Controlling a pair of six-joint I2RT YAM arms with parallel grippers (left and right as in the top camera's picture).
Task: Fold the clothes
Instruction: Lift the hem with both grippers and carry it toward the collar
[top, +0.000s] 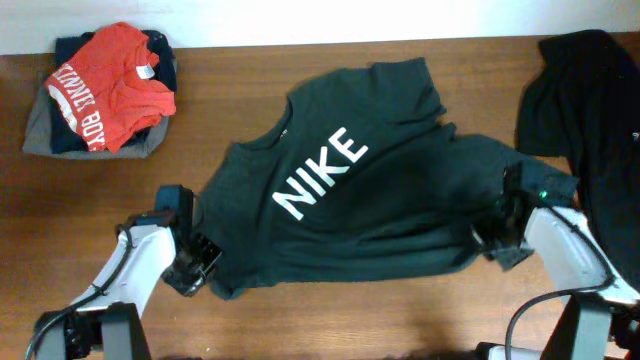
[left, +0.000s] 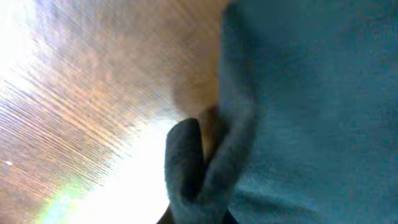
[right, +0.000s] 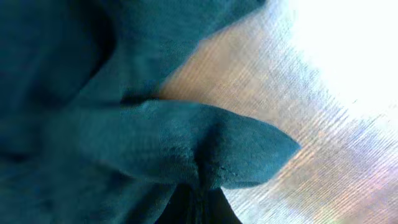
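T-shirt (top: 390, 205), dark green, rumpled, white NIKE lettering (top: 320, 172) upward

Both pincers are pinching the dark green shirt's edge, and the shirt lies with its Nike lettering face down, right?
Not quite. The overhead view shows the white NIKE lettering facing up on the dark green shirt. The left pincer and right pincer do each pinch its edge.

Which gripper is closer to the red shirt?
Left. The left gripper holds the Nike shirt at its edge nearest the red shirt; the right gripper holds the opposite edge, much farther away.
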